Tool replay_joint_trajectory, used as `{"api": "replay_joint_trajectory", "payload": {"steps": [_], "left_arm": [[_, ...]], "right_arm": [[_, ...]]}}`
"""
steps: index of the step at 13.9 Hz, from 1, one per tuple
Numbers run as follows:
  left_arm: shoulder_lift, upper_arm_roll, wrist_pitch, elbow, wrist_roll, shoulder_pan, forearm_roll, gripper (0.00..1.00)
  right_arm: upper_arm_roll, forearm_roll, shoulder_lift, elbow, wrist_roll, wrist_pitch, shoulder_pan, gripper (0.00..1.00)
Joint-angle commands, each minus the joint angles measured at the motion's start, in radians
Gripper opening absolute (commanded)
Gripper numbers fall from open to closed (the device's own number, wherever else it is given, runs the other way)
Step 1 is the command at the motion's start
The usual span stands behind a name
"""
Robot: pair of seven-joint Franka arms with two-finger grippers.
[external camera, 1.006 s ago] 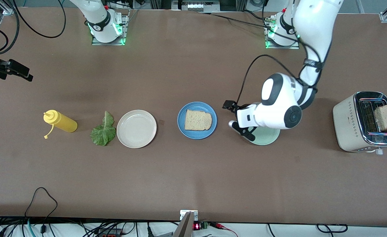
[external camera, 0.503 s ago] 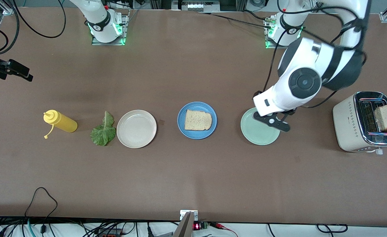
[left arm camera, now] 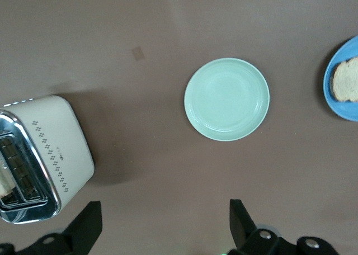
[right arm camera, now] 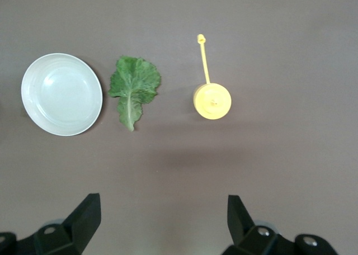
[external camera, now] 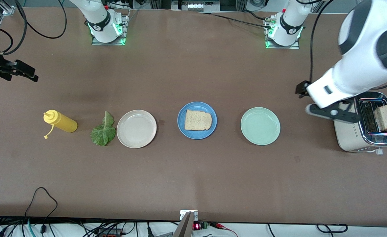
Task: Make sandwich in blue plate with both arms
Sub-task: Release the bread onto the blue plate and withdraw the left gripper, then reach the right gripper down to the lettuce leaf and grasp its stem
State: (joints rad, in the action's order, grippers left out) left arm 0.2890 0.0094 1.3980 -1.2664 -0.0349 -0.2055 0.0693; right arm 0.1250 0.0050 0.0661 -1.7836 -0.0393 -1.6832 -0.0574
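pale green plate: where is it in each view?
Front view: pale green plate, on the table between the blue plate and the toaster.
Left wrist view: pale green plate, mid-frame.
Right wrist view: not in it.
Shared landmark: the toaster, beside the plate in both.

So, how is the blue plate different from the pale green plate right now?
The blue plate holds one slice of bread; the pale green plate holds nothing. The blue plate lies mid-table, while the pale green plate lies toward the left arm's end, closer to the toaster. Both are round, look alike in size, and lie flat.
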Motion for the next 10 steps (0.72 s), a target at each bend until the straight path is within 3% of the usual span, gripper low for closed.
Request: {"api": "replay_joint_trajectory", "payload": {"steps": [1, 3, 5, 10], "left_arm": [[-0.111, -0.031, 0.088, -0.127, -0.02, 0.102, -0.045, 1.0], [-0.229, -0.031, 0.154, -0.291, -0.02, 0.126, -0.036, 1.0], [-0.313, -0.032, 0.17, -0.393, -0.022, 0.13, -0.052, 1.0], [-0.312, -0.043, 0.159, -0.381, -0.022, 0.124, -0.049, 1.0]], "right_arm": [[0.001, -0.002, -0.096, 0.053, 0.012, -0.019, -0.018, 1.0], [-0.004, -0.008, -0.156, 0.058, 0.012, -0.067, -0.067, 1.0], [-0.004, -0.008, -0.212, 0.058, 0.015, -0.114, -0.103, 1.0], [-0.005, 0.004, -0.373, 0.055, 0.015, -0.24, -0.151, 1.0]]}}
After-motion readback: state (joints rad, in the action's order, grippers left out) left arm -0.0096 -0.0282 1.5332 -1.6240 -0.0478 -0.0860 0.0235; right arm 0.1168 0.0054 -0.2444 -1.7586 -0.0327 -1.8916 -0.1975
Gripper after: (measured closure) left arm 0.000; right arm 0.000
